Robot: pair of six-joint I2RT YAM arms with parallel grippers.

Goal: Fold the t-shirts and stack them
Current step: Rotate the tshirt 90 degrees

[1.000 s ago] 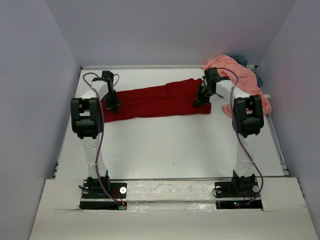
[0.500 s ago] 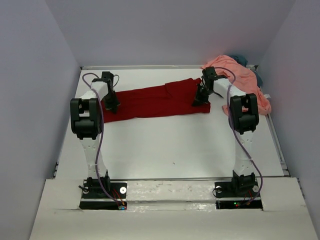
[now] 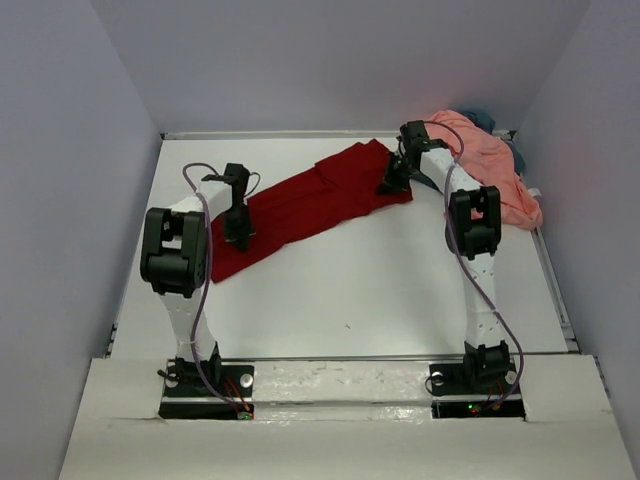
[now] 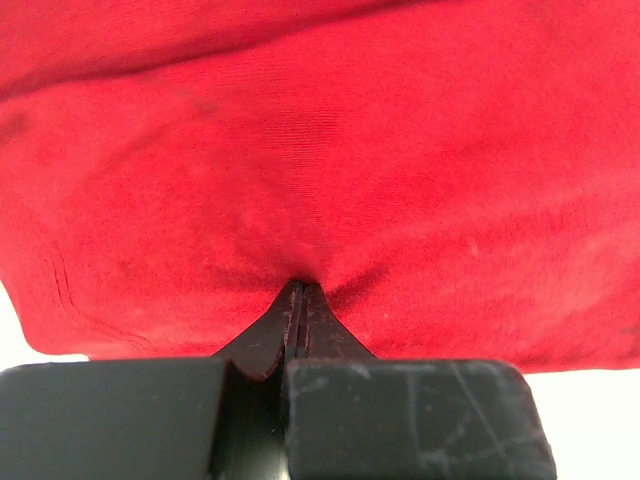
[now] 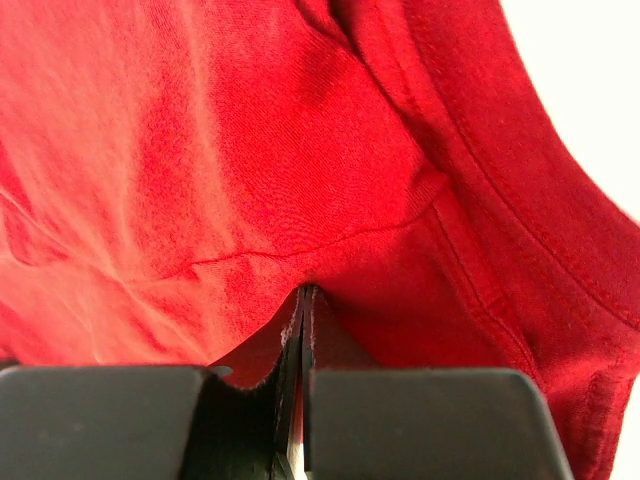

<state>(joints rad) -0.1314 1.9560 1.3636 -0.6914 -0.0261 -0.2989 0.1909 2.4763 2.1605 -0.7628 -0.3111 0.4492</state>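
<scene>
- As you see from above, the dark red t-shirt (image 3: 300,205) stretches in a long band slanting near-left to far-right.
- Your left gripper (image 4: 300,290) and right gripper (image 5: 305,292) each clamp tight on one end.

Dark red t-shirt (image 3: 310,200), salmon pink t-shirt (image 3: 495,165) (plain, both), slate blue-grey t-shirt (image 3: 487,117), white table (image 3: 380,290)

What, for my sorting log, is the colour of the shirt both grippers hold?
Dark red t-shirt; clearest in left wrist view.
</scene>
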